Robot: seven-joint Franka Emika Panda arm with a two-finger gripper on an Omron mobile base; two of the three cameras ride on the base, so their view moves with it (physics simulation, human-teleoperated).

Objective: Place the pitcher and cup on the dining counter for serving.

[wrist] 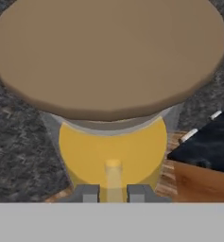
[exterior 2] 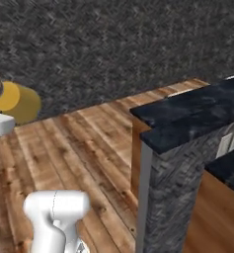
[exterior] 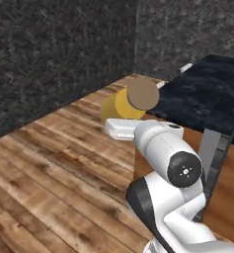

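The claw [wrist: 113,193] grips the pitcher [exterior: 122,103] by its thin handle, carried aloft above the wooden floor [exterior: 49,173]. The dining tabletop [exterior: 207,96] lies at three o'clock; the next move calls for swinging there and lowering upright.

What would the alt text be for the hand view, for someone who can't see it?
A yellow pitcher with a broad tan cork lid sits right before the hand, its thin handle between the two fingertips. The dark dining counter lies to the right.
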